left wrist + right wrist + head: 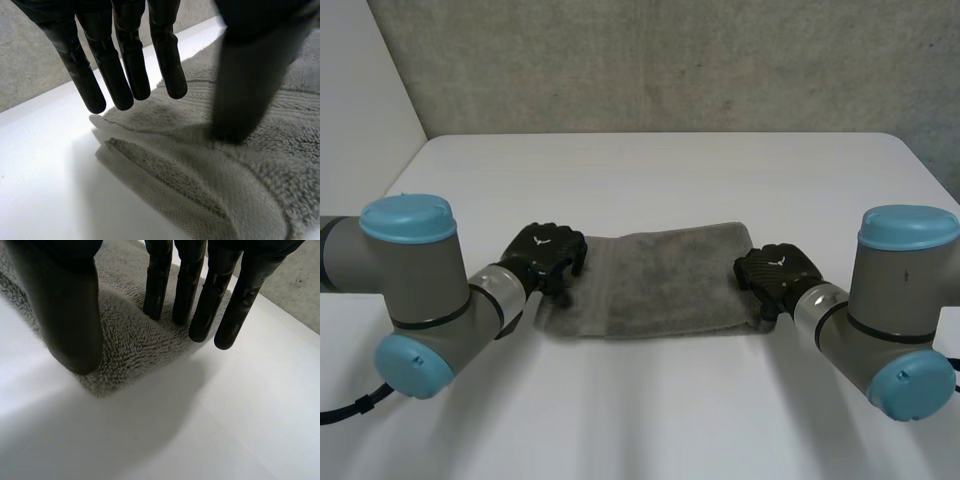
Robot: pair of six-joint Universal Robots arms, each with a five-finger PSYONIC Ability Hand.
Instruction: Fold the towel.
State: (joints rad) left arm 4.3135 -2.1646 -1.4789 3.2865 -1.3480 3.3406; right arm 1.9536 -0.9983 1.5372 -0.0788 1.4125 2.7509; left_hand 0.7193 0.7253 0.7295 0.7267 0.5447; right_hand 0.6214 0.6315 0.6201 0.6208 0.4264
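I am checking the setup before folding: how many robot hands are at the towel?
2. The left hand is at the towel's left end, the right hand at its right end; both have straight fingers over the cloth.

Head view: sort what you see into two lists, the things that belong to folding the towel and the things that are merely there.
Belongs to the job:
grey terry towel, lying flat
black left hand, at the towel's left end
black right hand, at its right end

Merely there:
white table
rough grey wall behind it
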